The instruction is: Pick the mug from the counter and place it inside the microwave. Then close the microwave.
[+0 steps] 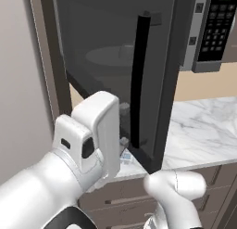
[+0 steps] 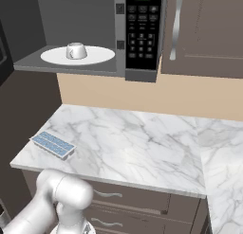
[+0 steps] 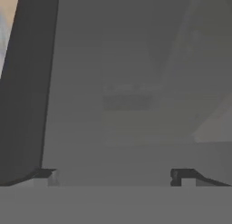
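Observation:
The white mug (image 2: 76, 50) stands on the round white plate (image 2: 97, 56) inside the open microwave (image 2: 85, 10). Through the door's dark glass the mug (image 1: 124, 52) shows faintly. The microwave door (image 1: 115, 61) hangs swung out over the counter's left end, its black handle (image 1: 139, 79) upright. My gripper (image 1: 123, 127) is low against the door's outer face, just left of the handle. In the hand view the gripper (image 3: 113, 177) is open, fingertips (image 3: 183, 175) wide apart with nothing between them, and the grey door face (image 3: 127, 82) is very close ahead.
A blue-celled ice cube tray (image 2: 53, 144) lies near the left front edge of the marble counter (image 2: 142, 143). The black keypad (image 2: 142, 29) sits right of the microwave cavity, with a brown cabinet (image 2: 204, 29) beside it. Dark drawers (image 2: 133, 200) run below the counter.

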Robot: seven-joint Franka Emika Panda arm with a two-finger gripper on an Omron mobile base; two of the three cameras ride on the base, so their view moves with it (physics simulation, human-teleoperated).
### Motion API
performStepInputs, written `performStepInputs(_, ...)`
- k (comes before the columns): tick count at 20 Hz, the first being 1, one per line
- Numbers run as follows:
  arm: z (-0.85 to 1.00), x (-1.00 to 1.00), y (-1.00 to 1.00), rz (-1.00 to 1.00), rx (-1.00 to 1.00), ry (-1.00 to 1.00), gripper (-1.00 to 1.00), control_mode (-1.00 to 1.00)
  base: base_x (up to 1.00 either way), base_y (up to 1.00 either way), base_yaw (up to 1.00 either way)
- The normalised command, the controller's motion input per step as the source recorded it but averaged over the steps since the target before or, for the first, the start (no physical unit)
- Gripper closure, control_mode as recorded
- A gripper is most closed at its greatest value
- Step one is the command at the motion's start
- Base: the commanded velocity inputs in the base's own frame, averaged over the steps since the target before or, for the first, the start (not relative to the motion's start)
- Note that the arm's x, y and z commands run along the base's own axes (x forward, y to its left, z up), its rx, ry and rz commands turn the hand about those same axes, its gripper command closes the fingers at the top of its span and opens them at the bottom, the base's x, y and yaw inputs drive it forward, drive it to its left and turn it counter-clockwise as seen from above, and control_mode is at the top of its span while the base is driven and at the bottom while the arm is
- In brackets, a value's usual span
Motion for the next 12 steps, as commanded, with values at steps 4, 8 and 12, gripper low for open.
performStepInputs(4,0.12,0.35,-0.44,0.13,0.00,0.03,-1.00,-1.00,0.00,0.00,0.00)
performStepInputs(8,0.11,0.37,-0.52,0.13,0.00,0.06,-1.00,-1.00,0.00,0.00,0.00)
performStepInputs(12,0.10,0.34,-0.55,0.12,0.00,0.06,-1.00,-1.00,0.00,0.00,0.00)
